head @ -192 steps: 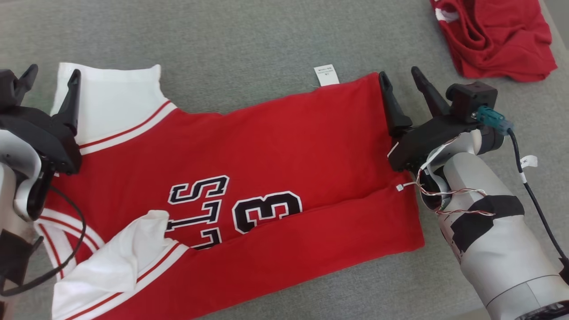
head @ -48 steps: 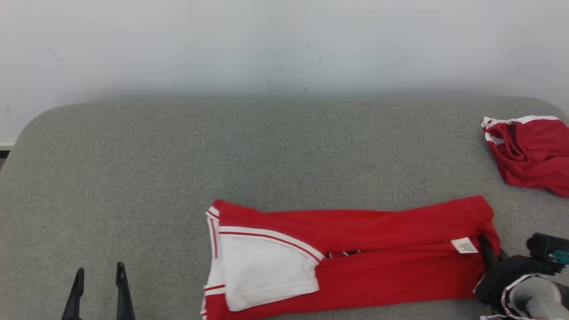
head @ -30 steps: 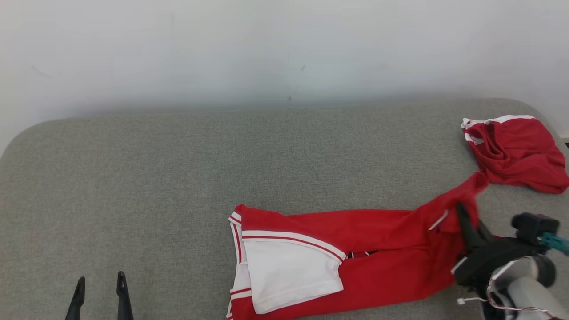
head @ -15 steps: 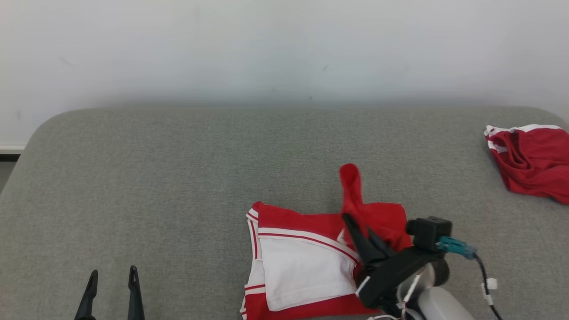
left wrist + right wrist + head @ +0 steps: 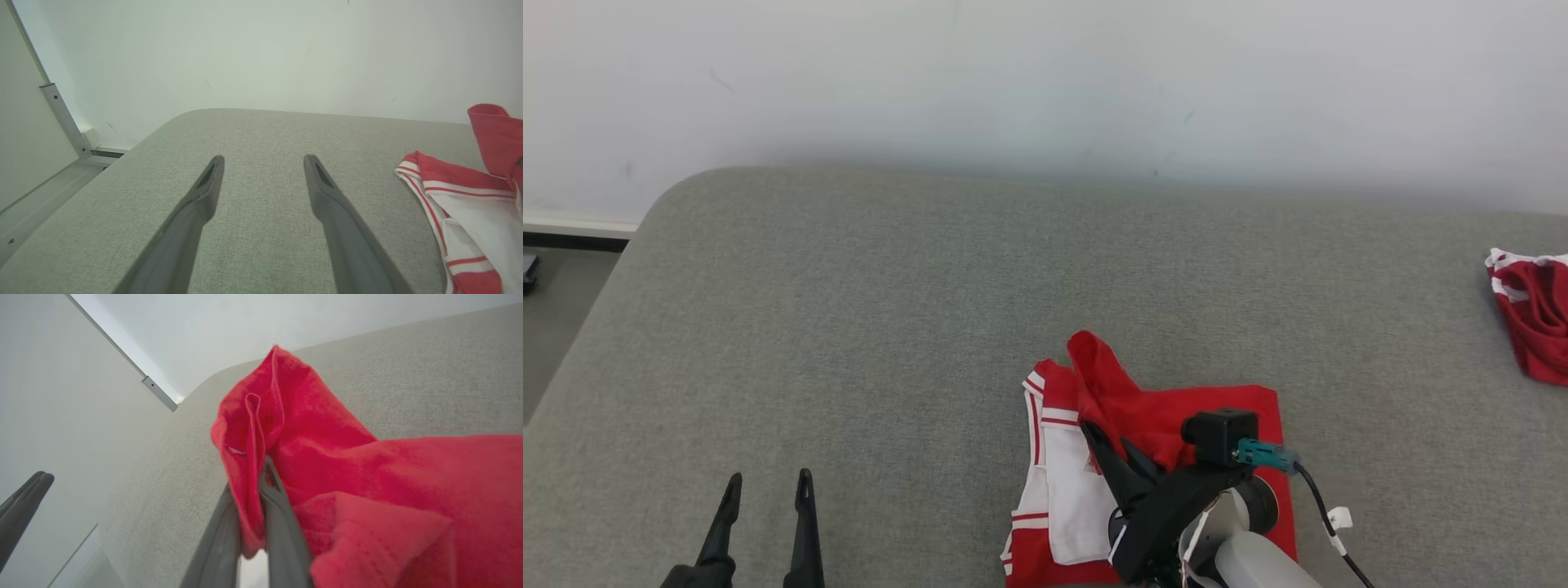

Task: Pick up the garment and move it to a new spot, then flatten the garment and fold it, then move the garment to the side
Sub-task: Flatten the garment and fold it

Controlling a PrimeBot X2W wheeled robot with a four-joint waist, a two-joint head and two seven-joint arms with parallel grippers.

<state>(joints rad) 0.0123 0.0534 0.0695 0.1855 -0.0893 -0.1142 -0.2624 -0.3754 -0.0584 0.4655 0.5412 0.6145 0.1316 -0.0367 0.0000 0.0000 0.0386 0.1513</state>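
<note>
My right jaws pinch the garment [image 5: 1176, 404] by its red end, held up over its white half just left of them. It lies left-right on the desk [image 5: 890, 310], probably half folded; my left jaws gape empty, well left.

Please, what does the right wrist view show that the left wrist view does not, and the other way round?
The right wrist view shows the right gripper, its fingers shut on a raised fold of the red garment. The left wrist view shows the left gripper with its fingers wide apart above the gray cushion, and the garment's white sleeve with red stripes lying flat. Both views share the red garment, the gray cushion, the pale wall and the left gripper, which is at the right wrist view's lower left edge.
</note>
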